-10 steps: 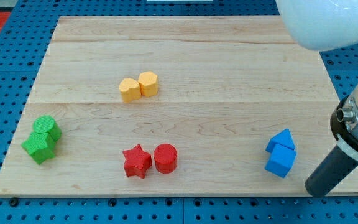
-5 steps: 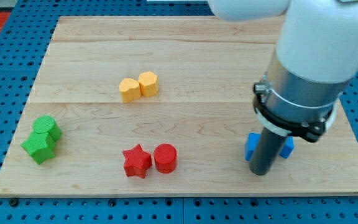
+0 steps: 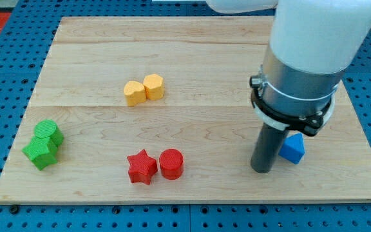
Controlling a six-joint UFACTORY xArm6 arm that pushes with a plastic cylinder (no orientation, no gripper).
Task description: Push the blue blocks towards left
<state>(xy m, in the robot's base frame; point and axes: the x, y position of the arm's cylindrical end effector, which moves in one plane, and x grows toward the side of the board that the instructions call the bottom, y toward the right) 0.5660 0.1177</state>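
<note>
Pale wooden board (image 3: 192,122) resting on a blue perforated base, seen from above and in front. At the view's far left, two green blocks (image 3: 44,144) touching, stacked along the left edge. Further right and toward the view's top, two yellow blocks (image 3: 143,89) side by side, touching. Below these, near the view's bottom edge, a red star-shaped block (image 3: 142,167) touching a red cylinder block (image 3: 171,164). Right of centre, a bulky white and grey arm reaching down into a straight dark rod, my tip (image 3: 261,170) planted on the wood; no jaws on this tool, so nothing grasped, only pushing possible. Just right of the rod, one blue block (image 3: 293,149) with an angled, wedge-like top, touching or nearly touching the rod; any second blue block hidden behind the arm, impossible to confirm. Judged stage: early, with blue still well over on the view's right and the tip on the wrong side for pushing. Next move likely: circling round to the blue block's right face, then sweeping toward the view's left, clear of the red pair
</note>
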